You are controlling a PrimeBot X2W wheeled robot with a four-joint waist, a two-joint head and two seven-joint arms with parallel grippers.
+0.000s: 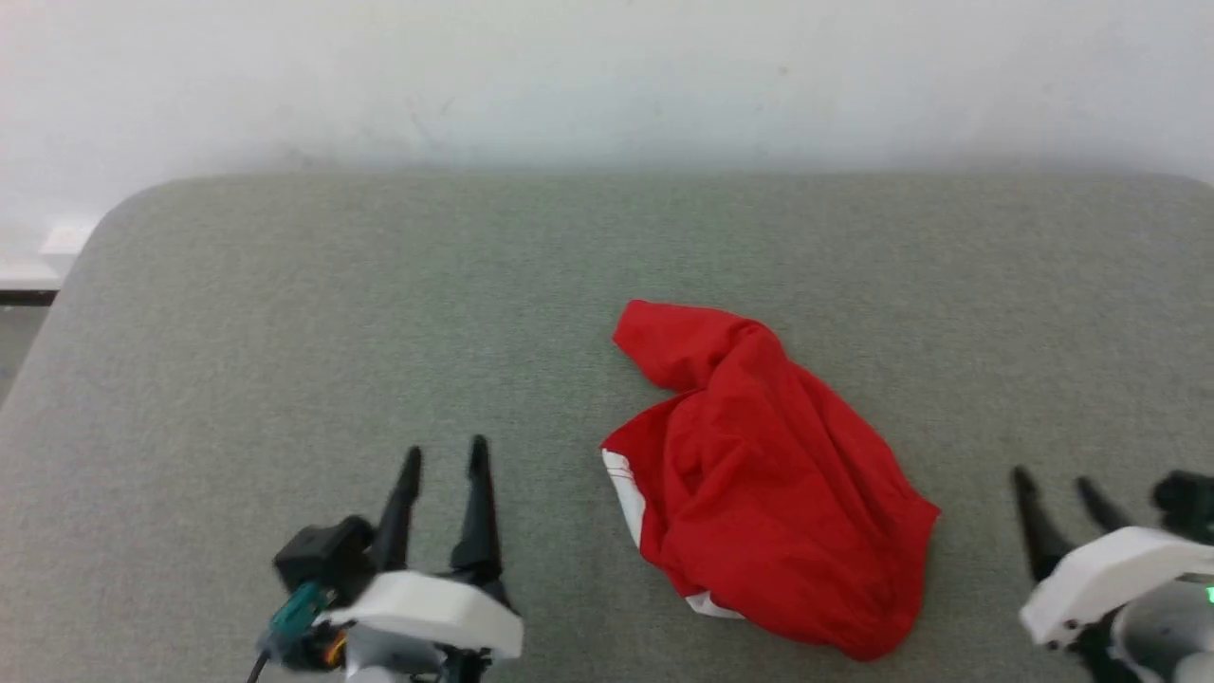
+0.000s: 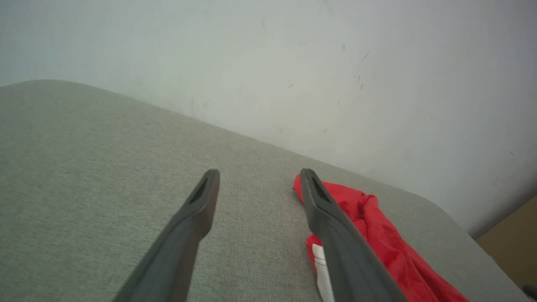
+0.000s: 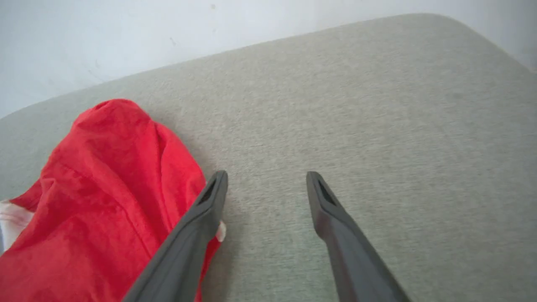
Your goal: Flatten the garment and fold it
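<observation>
L: my left pincer (image 1: 444,446) spread, empty, over grey counter (image 1: 332,285) | MID: garment (image 1: 768,474) crumpled between pincers (white trim peeking) | R: my right pincer (image 1: 1053,477) spread, empty | STEP: flattening not begun | NEXT: I'd pinch opposite edges, pull apart

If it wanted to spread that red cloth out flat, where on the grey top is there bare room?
Widest bare stretch: the grey surface left of the garment, from the left gripper back to the wall. Another bare band runs behind the garment; a narrower strip separates it from the right gripper. Crowded: near middle-right, where the garment lies crumpled.
</observation>
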